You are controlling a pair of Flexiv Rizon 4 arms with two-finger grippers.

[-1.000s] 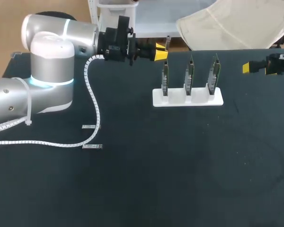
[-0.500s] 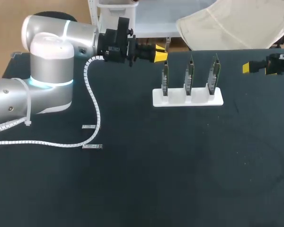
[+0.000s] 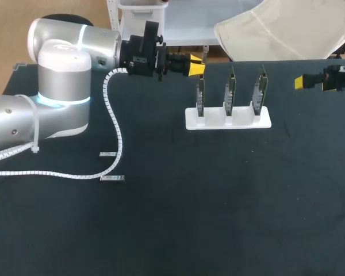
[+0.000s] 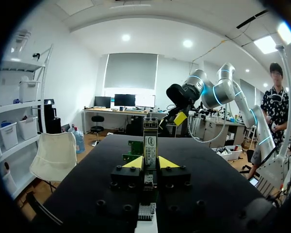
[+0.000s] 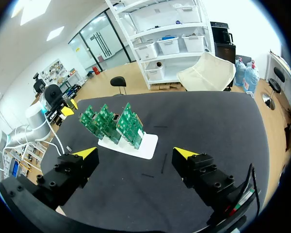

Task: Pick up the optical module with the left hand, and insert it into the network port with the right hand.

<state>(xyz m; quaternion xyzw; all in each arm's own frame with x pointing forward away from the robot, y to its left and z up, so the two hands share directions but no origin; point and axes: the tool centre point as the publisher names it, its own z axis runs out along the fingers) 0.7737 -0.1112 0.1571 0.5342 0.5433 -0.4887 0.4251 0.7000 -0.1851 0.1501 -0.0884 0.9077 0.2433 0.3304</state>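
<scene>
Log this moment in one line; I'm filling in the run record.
left gripper: shut on module, near rack left end | right gripper: open, empty, apart from rack | insertion: not begun

Bright, even overhead light, faint shadows

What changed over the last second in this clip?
The left gripper, shut on the module, edged slightly right toward the boards. The right gripper, open, and the boards in their white stand stayed put.
</scene>
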